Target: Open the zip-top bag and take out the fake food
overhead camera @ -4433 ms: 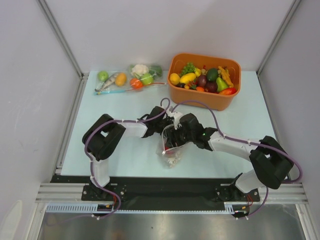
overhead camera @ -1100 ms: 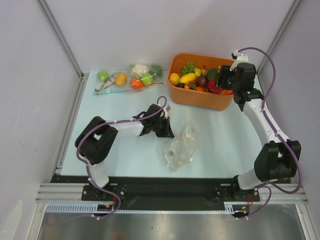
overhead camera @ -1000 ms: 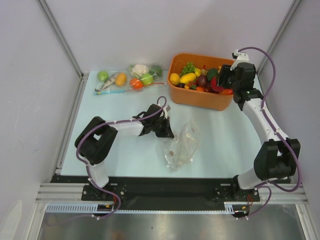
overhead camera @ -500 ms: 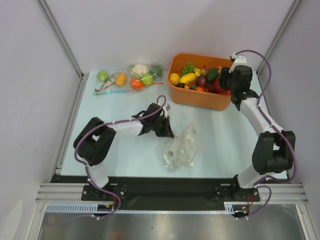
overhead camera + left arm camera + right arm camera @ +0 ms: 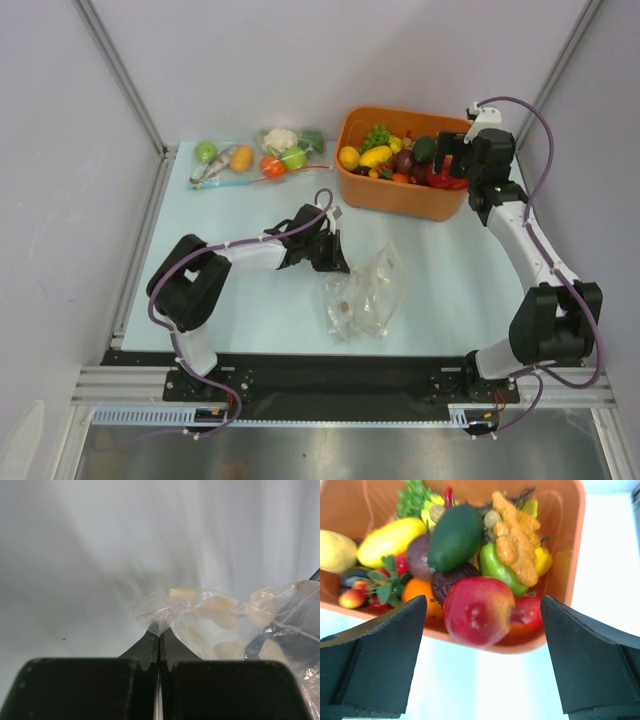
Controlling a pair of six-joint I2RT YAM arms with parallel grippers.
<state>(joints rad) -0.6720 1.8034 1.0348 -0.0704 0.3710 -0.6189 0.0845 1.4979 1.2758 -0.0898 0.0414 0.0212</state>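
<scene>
Clear crinkly plastic, a zip-top bag (image 5: 365,295) lies crumpled near the middle of the table's (image 5: 250,310) near edge, one corner pinched in the closed left gripper (image 5: 159,636). The right gripper (image 5: 455,165) is spread wide above the one orange bin (image 5: 400,205) at the far right corner, with one round red fruit (image 5: 477,611) showing between its fingers.
</scene>
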